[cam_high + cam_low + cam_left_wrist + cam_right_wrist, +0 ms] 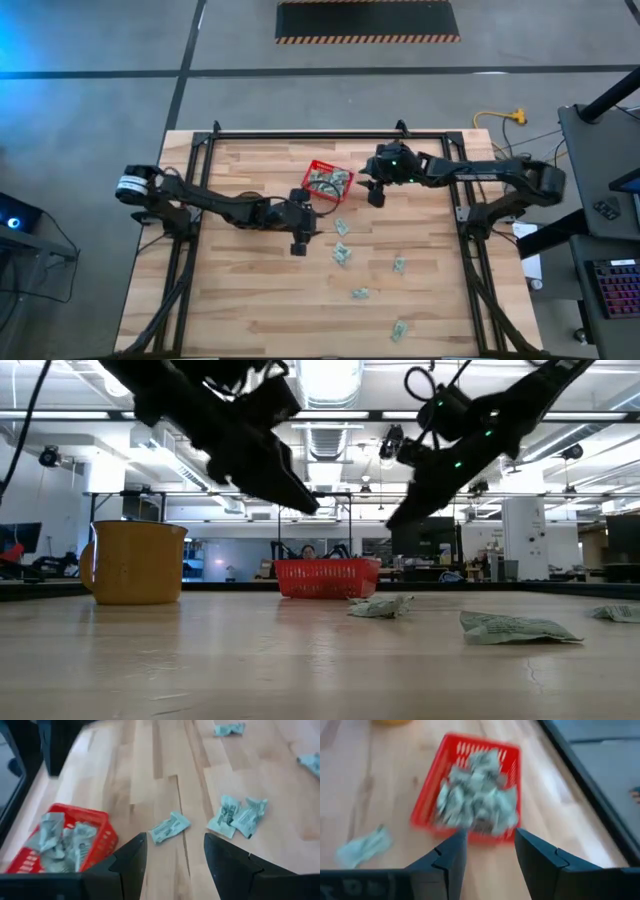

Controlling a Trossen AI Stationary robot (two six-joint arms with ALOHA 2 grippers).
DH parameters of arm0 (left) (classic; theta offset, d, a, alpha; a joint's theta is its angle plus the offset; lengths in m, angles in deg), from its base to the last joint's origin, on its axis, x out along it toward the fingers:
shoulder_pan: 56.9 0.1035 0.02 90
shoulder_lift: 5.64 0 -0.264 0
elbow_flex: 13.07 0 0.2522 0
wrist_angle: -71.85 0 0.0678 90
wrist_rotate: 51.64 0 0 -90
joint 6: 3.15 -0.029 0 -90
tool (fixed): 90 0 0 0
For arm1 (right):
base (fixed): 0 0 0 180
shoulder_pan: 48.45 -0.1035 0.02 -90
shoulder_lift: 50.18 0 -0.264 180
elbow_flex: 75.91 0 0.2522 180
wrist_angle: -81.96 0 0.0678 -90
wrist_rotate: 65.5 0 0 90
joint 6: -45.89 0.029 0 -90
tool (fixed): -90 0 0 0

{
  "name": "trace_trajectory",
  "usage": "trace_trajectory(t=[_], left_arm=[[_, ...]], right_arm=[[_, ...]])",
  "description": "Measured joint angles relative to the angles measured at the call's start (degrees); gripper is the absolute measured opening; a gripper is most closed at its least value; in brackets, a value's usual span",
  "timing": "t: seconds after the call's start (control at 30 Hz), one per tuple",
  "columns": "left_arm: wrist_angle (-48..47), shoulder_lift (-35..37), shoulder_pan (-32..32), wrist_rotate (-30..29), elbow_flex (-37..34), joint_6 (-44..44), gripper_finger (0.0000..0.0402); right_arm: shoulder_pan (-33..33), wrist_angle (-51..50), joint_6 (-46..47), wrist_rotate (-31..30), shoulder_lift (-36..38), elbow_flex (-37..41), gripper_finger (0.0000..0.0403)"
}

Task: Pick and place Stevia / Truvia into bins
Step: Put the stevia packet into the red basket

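The red basket (327,181) sits at the table's far middle, filled with pale green sachets (479,800); it also shows in the left wrist view (67,845) and the low view (326,577). Loose sachets lie flat on the wood: one near the basket (341,227), a pair (342,254), others nearer (399,265) (359,294) (399,329). My left gripper (299,246) hovers open above the table, left of the near sachets; one sachet (169,827) lies just beyond its fingers. My right gripper (376,196) hangs open beside the basket's right side, holding nothing.
A yellow mug (135,563) stands on the table to the basket's left, partly under my left arm (245,196). The black frame rails (460,215) border the table's left, right and far sides. Bare wood spreads along the near edge.
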Motion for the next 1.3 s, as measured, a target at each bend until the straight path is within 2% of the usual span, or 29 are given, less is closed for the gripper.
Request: trace_trajectory(t=[0.13,0.27,0.53,0.63,0.73,0.87,1.03,1.3], left_arm=[[5.90,-4.91,0.02,0.32,0.50,-3.15,0.0180],[9.20,-9.29,0.02,1.71,1.58,-7.01,0.0180],[11.43,-15.99,0.07,3.10,5.65,-8.62,0.0180],[11.71,-17.88,0.23,6.20,7.51,-8.65,0.0180],[11.39,-19.89,0.28,7.80,8.71,-8.74,0.0180],[10.84,-21.58,0.53,7.91,9.82,-10.02,0.0180],[10.66,-22.41,1.24,6.81,10.42,-9.56,0.0180],[10.89,-24.43,2.43,5.40,10.43,-8.33,0.0180]], right_arm=[[-1.65,-11.00,0.20,0.08,6.58,1.15,0.0148],[-3.62,-17.00,0.23,0.05,12.93,4.73,0.0140],[-5.68,-14.67,-0.97,0.05,25.42,16.36,0.0127],[-5.68,-9.77,-1.18,0.03,29.80,19.88,0.0122],[-5.66,-6.37,-3.13,0.01,33.38,22.29,0.0118],[-5.64,-6.58,-3.86,0.01,37.24,23.67,0.0113],[-5.66,-6.40,-3.85,0.01,40.21,24.32,0.0106],[-5.67,-6.69,-3.10,0.02,40.59,24.47,0.0094]])
